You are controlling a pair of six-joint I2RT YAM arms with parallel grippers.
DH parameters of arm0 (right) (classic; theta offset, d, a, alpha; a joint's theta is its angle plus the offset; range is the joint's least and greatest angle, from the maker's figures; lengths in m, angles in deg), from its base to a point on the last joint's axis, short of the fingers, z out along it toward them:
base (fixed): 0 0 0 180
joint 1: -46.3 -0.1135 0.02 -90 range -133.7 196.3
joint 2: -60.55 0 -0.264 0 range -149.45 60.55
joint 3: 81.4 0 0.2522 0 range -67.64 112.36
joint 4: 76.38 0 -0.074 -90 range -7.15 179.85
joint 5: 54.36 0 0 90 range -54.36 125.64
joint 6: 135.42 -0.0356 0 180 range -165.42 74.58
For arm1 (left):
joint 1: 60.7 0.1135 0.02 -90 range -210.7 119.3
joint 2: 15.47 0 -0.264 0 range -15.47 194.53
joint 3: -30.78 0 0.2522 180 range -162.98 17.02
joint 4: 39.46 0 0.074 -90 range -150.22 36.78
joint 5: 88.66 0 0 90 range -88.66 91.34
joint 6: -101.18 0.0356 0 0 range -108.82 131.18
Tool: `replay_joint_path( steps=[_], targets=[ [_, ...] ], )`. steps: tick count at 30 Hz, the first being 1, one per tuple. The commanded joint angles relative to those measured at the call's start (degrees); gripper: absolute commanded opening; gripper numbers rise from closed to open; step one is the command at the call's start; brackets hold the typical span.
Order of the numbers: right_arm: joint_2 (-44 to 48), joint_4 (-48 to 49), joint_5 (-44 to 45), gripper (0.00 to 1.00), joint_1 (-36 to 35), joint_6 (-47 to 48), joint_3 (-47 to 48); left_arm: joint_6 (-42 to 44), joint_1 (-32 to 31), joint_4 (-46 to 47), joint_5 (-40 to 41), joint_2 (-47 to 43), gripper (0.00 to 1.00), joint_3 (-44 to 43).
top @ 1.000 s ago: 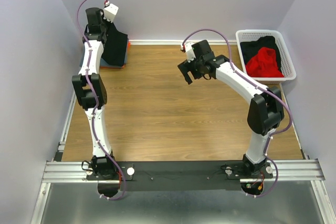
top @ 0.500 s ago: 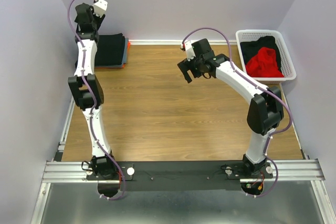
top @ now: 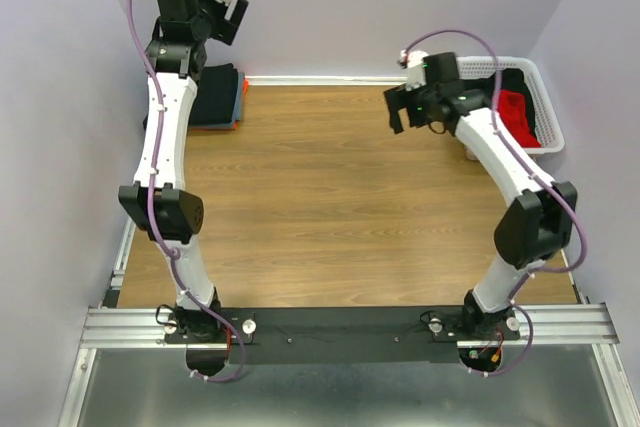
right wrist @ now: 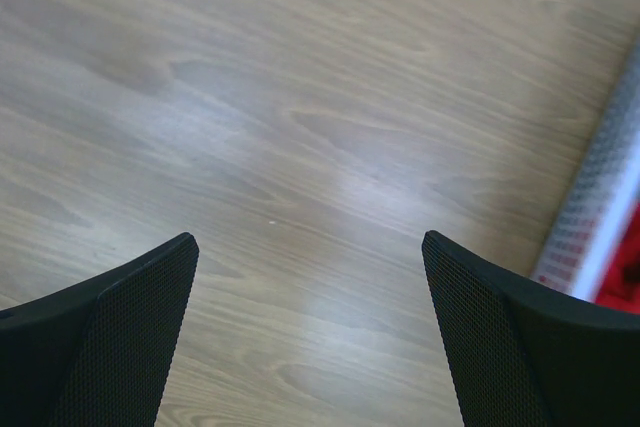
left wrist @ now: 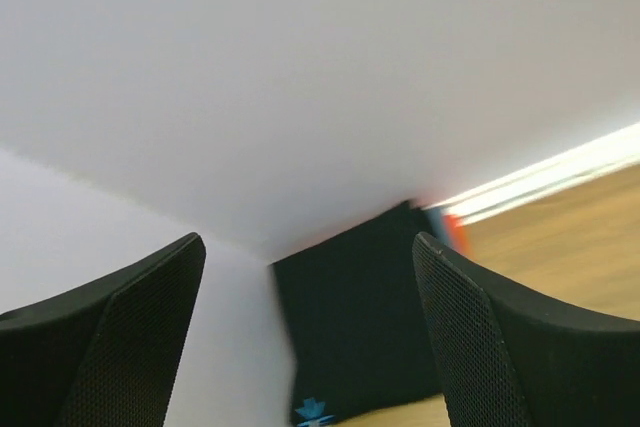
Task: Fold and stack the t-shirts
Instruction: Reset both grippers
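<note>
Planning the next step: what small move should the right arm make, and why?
Probably swing the right gripper over the basket, toward the red shirt: its jaws are open and empty above the table, and unfolded shirts wait there.

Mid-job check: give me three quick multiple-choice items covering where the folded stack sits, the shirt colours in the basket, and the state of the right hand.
1. Where is the folded stack? A. table centre B. far left corner C. inside the basket
2. What colour lies beside the black shirt in the basket? A. red B. yellow C. green
3. The right hand is: A. shut on a shirt B. shut on the basket rim C. open and empty
Answers: B, it lies at the far left of the table; A, a red shirt shows there; C, the right wrist view shows it spread over bare table.
</note>
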Motion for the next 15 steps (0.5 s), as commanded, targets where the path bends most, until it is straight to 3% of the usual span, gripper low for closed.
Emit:
replay_joint_path(
  steps=[1, 4, 12, 15],
  targets=[
    [6.69, -2.09, -5.13, 1.00, 5.44, -2.36, -1.13, -12.16, -0.31, -11.76, -11.84, -2.64, 0.95, 3.57],
    [9.86, -2.96, -8.12, 1.00, 9.15, -2.80, -4.12, -16.92, -1.18, -11.42, -18.35, -6.59, 0.95, 12.26],
    [17.68, -3.67, -13.73, 1.00, 12.41, -4.21, -20.36, -16.04, -7.69, -0.62, -14.32, -23.90, 0.95, 48.71],
    [19.97, -3.58, -15.50, 1.00, 12.41, -4.91, -24.51, -15.87, -8.66, 2.03, -14.06, -28.82, 0.95, 56.21]
  ],
)
